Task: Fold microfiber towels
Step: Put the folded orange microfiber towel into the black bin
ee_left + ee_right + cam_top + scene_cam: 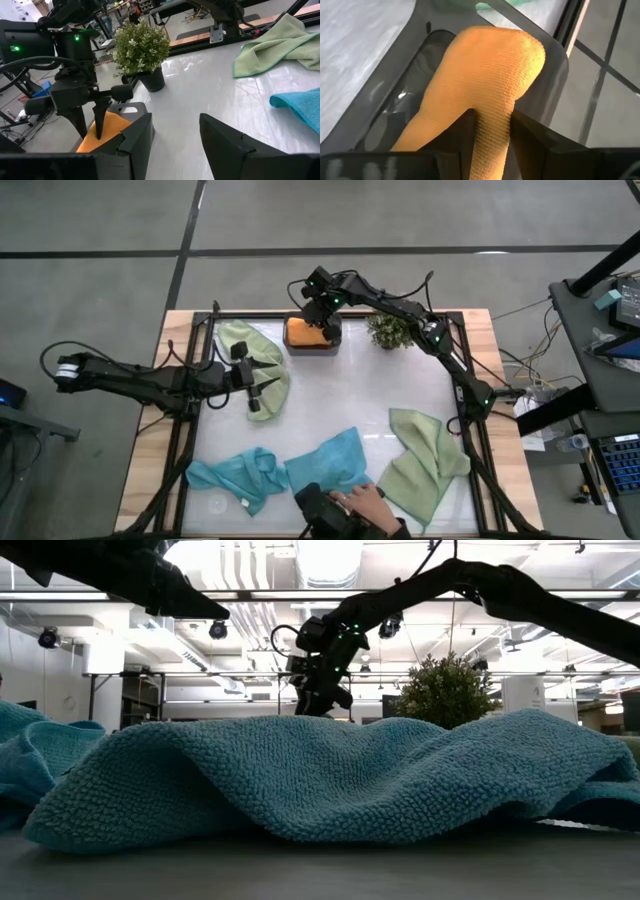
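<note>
Right gripper (322, 320): at the far edge of the table, over the tray, pointing down; in its own wrist view (492, 137) the two dark fingers stand narrowly apart with the orange towel between them, and the cloth touches both inner faces. Whether they are pressing it or have just let it loose I cannot tell.
Orange towel (485, 75): bunched up in the dark grey tray, one rounded hump lying over the tray's rim; from above (303, 332) it fills most of the tray.
Dark grey tray (330, 344): far centre of the table, just left of the plant.
Potted plant (390, 330): small, bushy, far side, right of the tray and near the right arm's forearm.
Left gripper (256, 392): left of centre, over the middle of the far-left green towel; its wrist view (175, 137) shows the fingers well apart with bare table between them, holding nothing.
Sage green towel, left (262, 358): crumpled at far left, partly under the left arm.
Sage green towel, right (425, 465): spread loosely at near right.
Teal-blue towels: one rumpled at near left (232, 477), the other at near centre (335, 463), their edges touching.
Person's hand (360, 502): at the near edge, resting on the near corner of the centre teal towel.
Table (330, 400): white top in a wooden frame.
</note>
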Controlling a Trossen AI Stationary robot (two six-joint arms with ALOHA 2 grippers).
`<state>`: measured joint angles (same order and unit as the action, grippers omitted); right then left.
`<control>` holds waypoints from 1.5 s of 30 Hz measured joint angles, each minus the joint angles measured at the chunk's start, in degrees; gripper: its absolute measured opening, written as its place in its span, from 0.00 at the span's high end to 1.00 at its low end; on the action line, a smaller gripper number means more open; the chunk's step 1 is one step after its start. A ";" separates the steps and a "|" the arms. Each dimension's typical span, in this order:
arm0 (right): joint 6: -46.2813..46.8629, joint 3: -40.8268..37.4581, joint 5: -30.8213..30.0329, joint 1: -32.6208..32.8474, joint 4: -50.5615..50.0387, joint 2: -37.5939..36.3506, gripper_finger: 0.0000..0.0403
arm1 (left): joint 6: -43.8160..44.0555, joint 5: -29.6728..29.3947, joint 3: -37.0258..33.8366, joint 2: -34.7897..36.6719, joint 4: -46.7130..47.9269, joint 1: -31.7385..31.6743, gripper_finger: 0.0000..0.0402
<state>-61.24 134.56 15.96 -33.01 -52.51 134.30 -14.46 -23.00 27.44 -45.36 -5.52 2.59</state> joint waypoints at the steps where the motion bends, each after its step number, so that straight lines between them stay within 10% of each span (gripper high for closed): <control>1: 0.67 0.00 -0.59 0.00 0.20 0.00 0.72 | 0.02 0.00 0.00 0.00 0.00 0.00 0.63; 8: 6.52 0.44 -8.57 0.04 0.94 -0.06 0.72 | 0.02 0.00 0.00 0.00 0.02 0.00 0.63; 26: 15.29 0.37 -1.99 2.26 -7.76 -11.05 0.97 | -2.65 -0.04 1.57 -3.65 -3.74 -0.88 0.63; 34: 16.99 -1.04 -2.46 10.25 -16.74 -15.41 0.97 | -4.33 0.02 7.66 -11.70 -4.37 -5.94 0.80; 45: 26.25 -23.76 -6.60 17.49 -6.49 -32.03 0.97 | -6.01 4.65 16.24 -21.82 3.84 -15.56 0.98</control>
<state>-35.00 110.80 9.36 -15.52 -59.01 102.27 -20.47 -18.35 43.68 -67.18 -1.68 -12.97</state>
